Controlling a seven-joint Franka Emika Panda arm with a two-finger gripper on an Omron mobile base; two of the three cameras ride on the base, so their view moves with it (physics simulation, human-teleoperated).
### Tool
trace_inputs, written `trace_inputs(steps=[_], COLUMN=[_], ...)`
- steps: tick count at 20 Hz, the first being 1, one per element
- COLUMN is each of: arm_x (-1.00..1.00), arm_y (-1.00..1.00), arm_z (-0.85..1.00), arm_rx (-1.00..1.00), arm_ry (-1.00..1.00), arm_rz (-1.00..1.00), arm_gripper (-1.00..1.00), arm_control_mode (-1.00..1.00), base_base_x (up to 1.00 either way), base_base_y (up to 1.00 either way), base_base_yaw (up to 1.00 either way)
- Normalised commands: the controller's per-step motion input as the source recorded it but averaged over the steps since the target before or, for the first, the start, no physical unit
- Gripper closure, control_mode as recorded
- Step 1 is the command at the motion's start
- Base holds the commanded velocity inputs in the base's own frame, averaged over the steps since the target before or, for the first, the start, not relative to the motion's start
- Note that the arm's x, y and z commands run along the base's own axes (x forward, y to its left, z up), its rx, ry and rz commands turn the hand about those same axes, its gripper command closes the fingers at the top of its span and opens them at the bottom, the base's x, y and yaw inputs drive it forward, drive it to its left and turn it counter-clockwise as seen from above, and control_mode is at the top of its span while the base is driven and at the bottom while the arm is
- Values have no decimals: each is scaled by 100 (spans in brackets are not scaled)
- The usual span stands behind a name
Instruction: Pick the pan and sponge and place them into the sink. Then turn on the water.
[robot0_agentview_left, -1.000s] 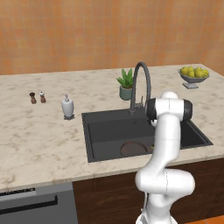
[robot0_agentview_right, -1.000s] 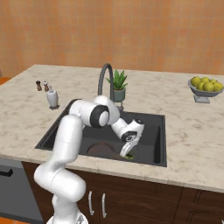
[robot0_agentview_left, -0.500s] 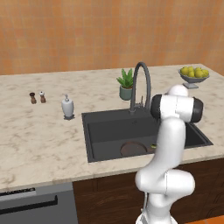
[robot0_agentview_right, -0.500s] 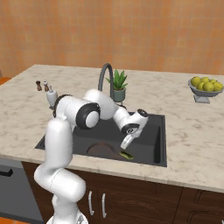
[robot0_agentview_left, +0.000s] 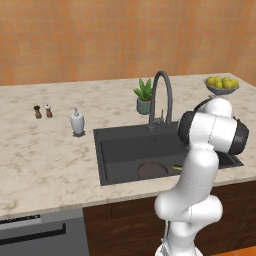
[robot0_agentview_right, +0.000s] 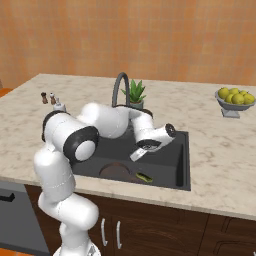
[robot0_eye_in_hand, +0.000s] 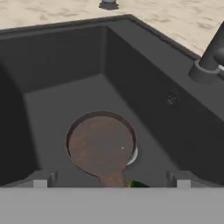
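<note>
Sink (robot0_agentview_left: 107, 155): rectangular matte black basin set into the beige marbled counter (robot0_agentview_left: 45, 160); in the hand view its walls (robot0_eye_in_hand: 61, 57) enclose the scene.
Pan (robot0_eye_in_hand: 101, 143): round, shallow, dark brown; lies flat on the sink floor, its short handle pointing toward the bottom of the hand view. In the left base view it sits near the basin's front wall (robot0_agentview_left: 152, 170); in the right base view it is near the front left of the floor (robot0_agentview_right: 116, 171).
Drain: a silver arc shows at the pan's right edge in the hand view; the pan covers most of it.
Sponge (robot0_agentview_right: 143, 177): small olive-green block on the sink floor, just beside the pan's handle end; a green sliver of it appears at the bottom of the hand view (robot0_eye_in_hand: 138, 184).
Gripper (robot0_agentview_right: 135, 154): poised above the sink floor over the pan and sponge, touching neither; its fingers (robot0_eye_in_hand: 42, 178) stand wide apart with nothing between them.
Tap (robot0_agentview_left: 161, 97): tall dark grey arch at the back rim of the sink; no stream is visible.
Potted plant (robot0_agentview_left: 145, 96): green, just behind the tap.
Fruit bowl (robot0_agentview_left: 222, 86): grey, holding yellow fruit, at the far right of the counter.
Soap dispenser (robot0_agentview_left: 77, 122): white, left of the sink.
Shakers (robot0_agentview_left: 42, 111): two small ones, farther left.
</note>
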Motion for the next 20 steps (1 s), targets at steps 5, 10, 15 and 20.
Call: trace_inputs(steps=[5, 10, 15, 20], arm_x=[-22, -11, -15, -10], arm_y=[26, 29, 0, 21], arm_z=[64, 41, 22, 40], arm_rx=[34, 33, 25, 6], arm_ry=[-32, -25, -22, -21], arm_rz=[-10, -26, -36, -18], arm_gripper=[-100, -100, -100, -100], arm_control_mode=[-100, -100, -100, -100], base_base_x=[0, 0, 0, 0], base_base_y=[0, 0, 0, 0], base_base_yaw=[0, 0, 0, 0])
